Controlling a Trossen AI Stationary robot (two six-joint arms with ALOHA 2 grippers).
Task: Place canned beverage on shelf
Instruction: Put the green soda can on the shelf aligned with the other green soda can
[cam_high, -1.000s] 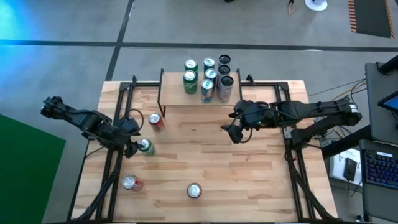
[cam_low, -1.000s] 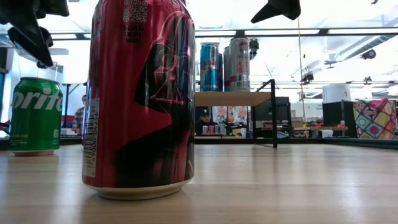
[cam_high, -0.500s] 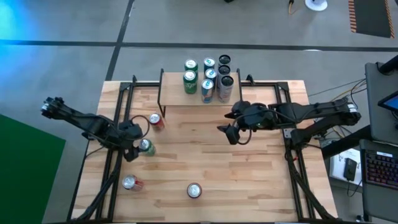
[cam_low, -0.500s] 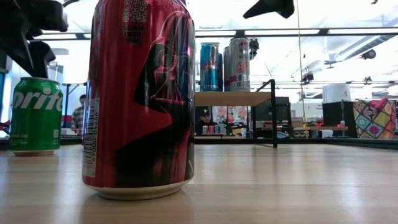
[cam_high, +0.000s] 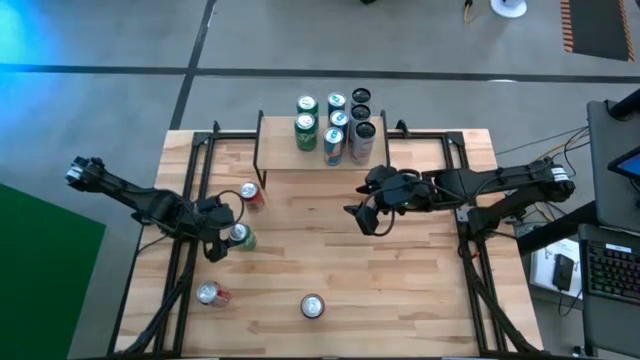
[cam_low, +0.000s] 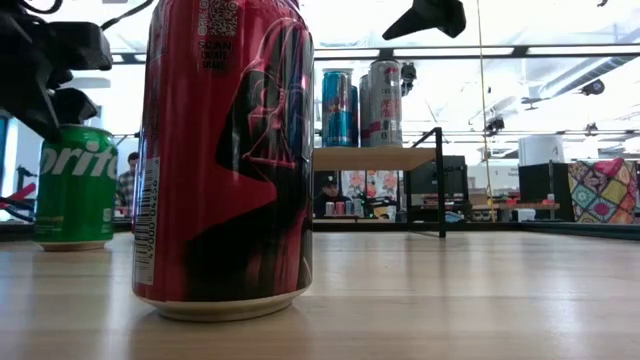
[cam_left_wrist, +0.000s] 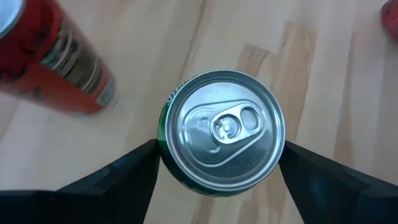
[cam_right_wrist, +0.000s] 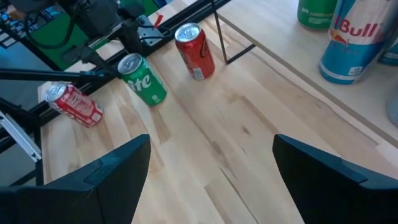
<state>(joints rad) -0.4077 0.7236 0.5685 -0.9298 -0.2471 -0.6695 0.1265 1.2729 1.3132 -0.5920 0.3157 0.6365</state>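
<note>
A green Sprite can (cam_high: 239, 237) stands upright on the table at mid left. My left gripper (cam_left_wrist: 221, 152) is open and comes down over it, one finger on each side of its top (cam_left_wrist: 222, 129). In the low view the dark gripper (cam_low: 45, 65) stands right above the can (cam_low: 75, 185). My right gripper (cam_high: 362, 214) hangs open above the table's middle, with nothing between its fingers (cam_right_wrist: 211, 140). The shelf (cam_high: 281, 152) at the far edge carries several cans. My left gripper has its two fingers (cam_left_wrist: 134, 165) beside the green can's upper wall (cam_left_wrist: 163, 146), coming from above on a slant. Their tips lie right at the can's outline. Whether they touch it I cannot tell. The can stands upright on the table.
Red cans stand at the left by the shelf (cam_high: 251, 195), near the front left (cam_high: 209, 293) and at the front middle (cam_high: 312, 306); the last fills the low view (cam_low: 225, 150). Bare wood lies between the two grippers. Black frame rails run along both table sides.
My left gripper has come down over the green can, rolling a little, and stayed open. The can has slid slightly toward the table's right and is still upright. My right gripper has drifted a little toward the table's left, still open.
</note>
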